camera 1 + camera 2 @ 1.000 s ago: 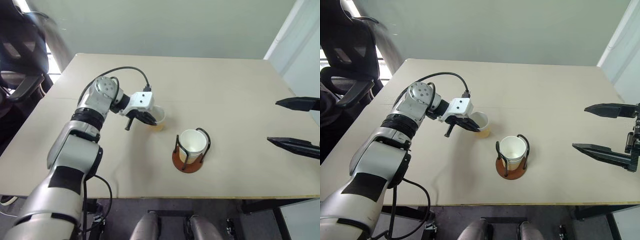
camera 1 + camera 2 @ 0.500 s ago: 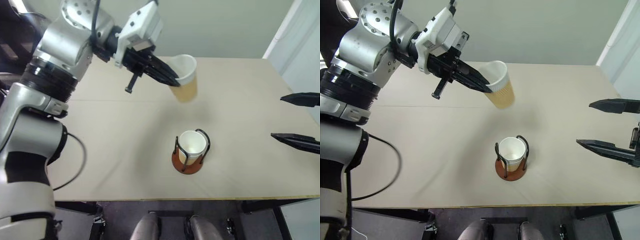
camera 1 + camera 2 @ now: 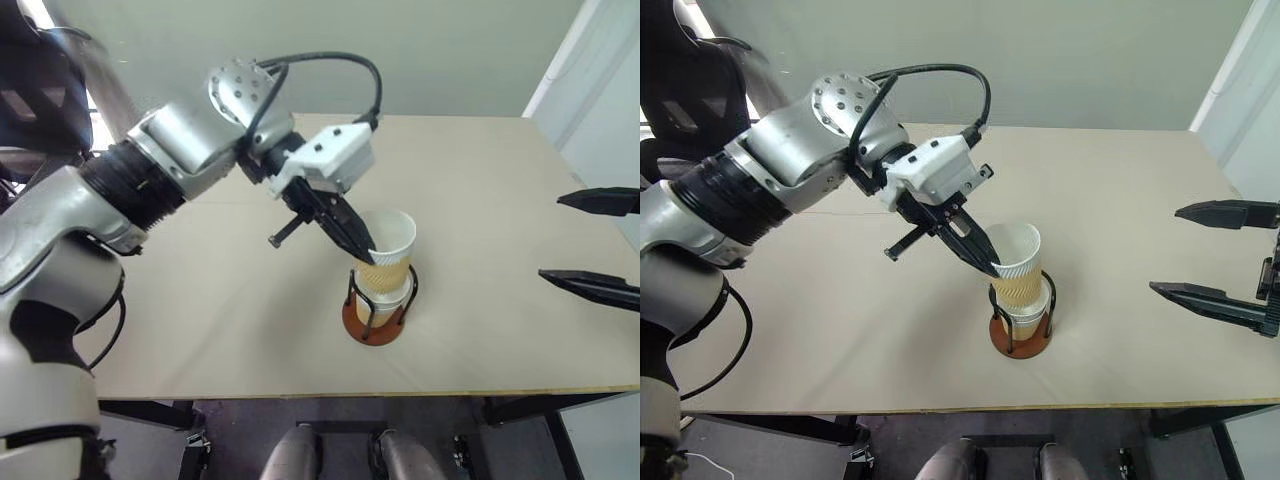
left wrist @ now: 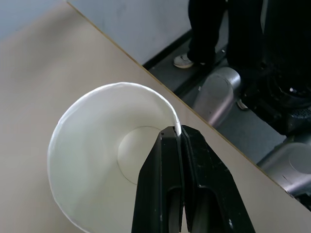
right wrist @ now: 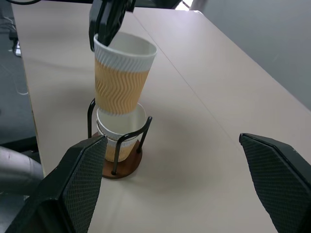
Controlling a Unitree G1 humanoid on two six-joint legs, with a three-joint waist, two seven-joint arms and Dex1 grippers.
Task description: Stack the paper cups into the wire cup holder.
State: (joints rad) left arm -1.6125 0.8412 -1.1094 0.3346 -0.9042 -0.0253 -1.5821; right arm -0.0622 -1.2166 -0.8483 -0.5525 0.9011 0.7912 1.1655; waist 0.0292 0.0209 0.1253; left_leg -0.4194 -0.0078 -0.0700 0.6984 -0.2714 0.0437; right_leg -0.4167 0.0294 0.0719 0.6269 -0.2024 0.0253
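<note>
Just right of frame centre, the left claw [image 3: 992, 268] is clamped on the rim of a cup [image 3: 1015, 265], one finger inside and one outside, holding it with its foot just entering the cups [image 5: 121, 127] already nested in the holder [image 3: 1020, 335]. The held cup leans a little, so if pushed down crooked it could jam on a lower rim or catch a wire loop and drag or tip the light holder across the surface [image 3: 840, 320]. Letting go early could leave it sitting cocked. The right claw [image 3: 1220, 260], jaws wide apart and empty, hovers at the right edge, well apart from the stack.
</note>
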